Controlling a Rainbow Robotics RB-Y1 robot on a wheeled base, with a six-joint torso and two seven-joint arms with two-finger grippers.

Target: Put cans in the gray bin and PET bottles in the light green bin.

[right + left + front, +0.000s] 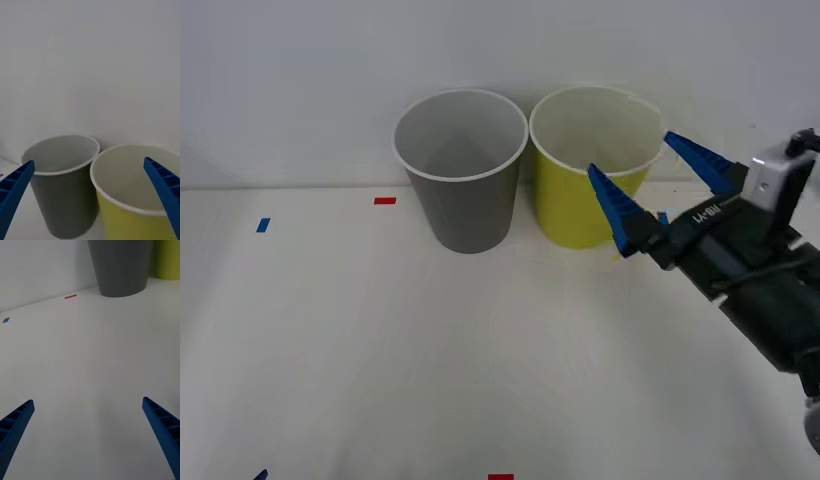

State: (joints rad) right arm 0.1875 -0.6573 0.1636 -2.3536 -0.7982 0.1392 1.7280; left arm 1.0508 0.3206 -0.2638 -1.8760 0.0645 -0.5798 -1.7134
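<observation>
White tabletop (380, 350) runs smooth and matte from edge to edge. On the far left a small blue tape mark (263, 225) lies on it, and a red tape mark (384, 200) sits farther in, near the wall. A second red mark (500, 477) is cut off by the near edge in the front view.

The left gripper (90, 435) hovers low over bare table, its blue ribbed fingers (15, 423) spread wide with nothing between them. From its wrist view the gray bin's upper part is cut off, leaving only the tapered dark wall and base.

The gray bin (465, 205) stands upright against the wall, round, tapered plastic with a white rim and pale inside. Its bottom is hard to make out. Just beside it on the right, rims almost touching, stands the light green bin (580, 215), same shape, yellow-green.

The right gripper (650, 175) hangs at that bin's near right side, at rim height, its fingers (612, 205) held wide apart and empty; one crosses in front of the bin's wall. White lettering on the black gripper body reads "RB-Y1".
</observation>
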